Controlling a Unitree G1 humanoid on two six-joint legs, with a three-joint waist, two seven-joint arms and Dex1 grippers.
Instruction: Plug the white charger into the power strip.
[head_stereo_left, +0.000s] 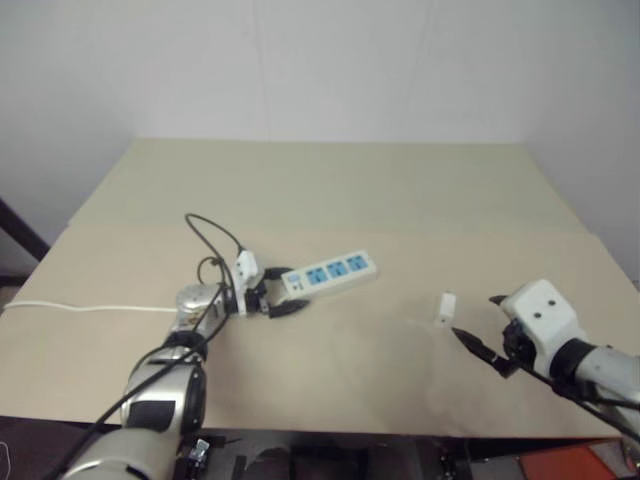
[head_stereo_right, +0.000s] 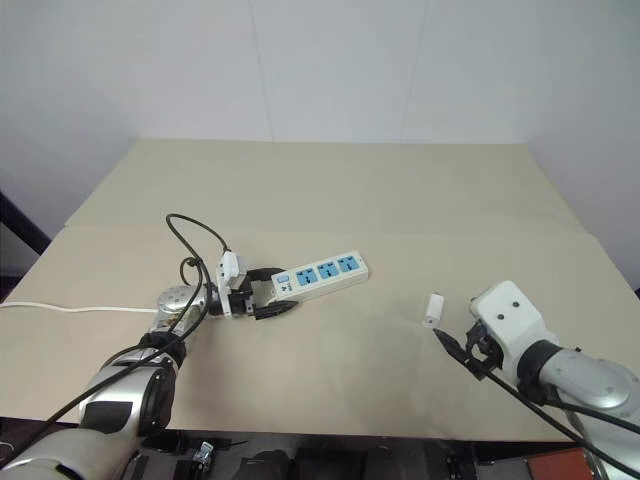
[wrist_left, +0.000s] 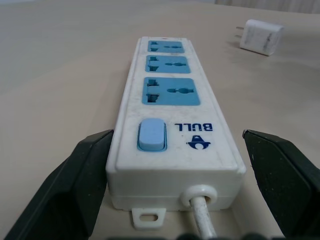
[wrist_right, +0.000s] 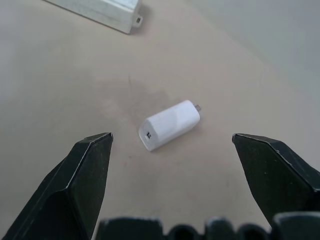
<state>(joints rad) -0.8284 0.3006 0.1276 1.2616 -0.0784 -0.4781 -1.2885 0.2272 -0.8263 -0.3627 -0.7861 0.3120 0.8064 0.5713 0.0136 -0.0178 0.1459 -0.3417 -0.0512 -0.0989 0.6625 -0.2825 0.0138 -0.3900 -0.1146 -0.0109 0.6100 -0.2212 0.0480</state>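
Beige table (head_stereo_left: 330, 190) fills most of the head views, matte and light tan, with a faint straight seam running across it from 9 to 3 o'clock just behind the strip. Plain white wall (head_stereo_left: 330, 60) behind the far edge. Dark strip of floor or fixture at the 9 o'clock edge, and an orange-red patch at 5 o'clock under the table front.

Power strip (head_stereo_left: 328, 272) lies flat near table centre, long axis slanted from 8 to 2 o'clock, three blue sockets facing up, switch end toward the left gripper (head_stereo_left: 270, 297). Thin white cord (head_stereo_left: 90, 308) runs off along the table to 9 o'clock. In the left wrist view the strip's switch end sits between the two black fingers (wrist_left: 75, 190): one finger looks touching or nearly touching the side, the other stands off with a clear gap. Jaws part open, straddling the strip end, not clamped.

White charger (head_stereo_left: 446, 306) lies on the table at 4 o'clock from the strip, well apart from it, on its side, prongs away from the right gripper (head_stereo_left: 480, 330). Right gripper hovers just beside the charger at its 4 o'clock, jaws spread wide, holding nothing; in the right wrist view the charger (wrist_right: 169, 125) lies ahead between the fingers (wrist_right: 80, 185), untouched.
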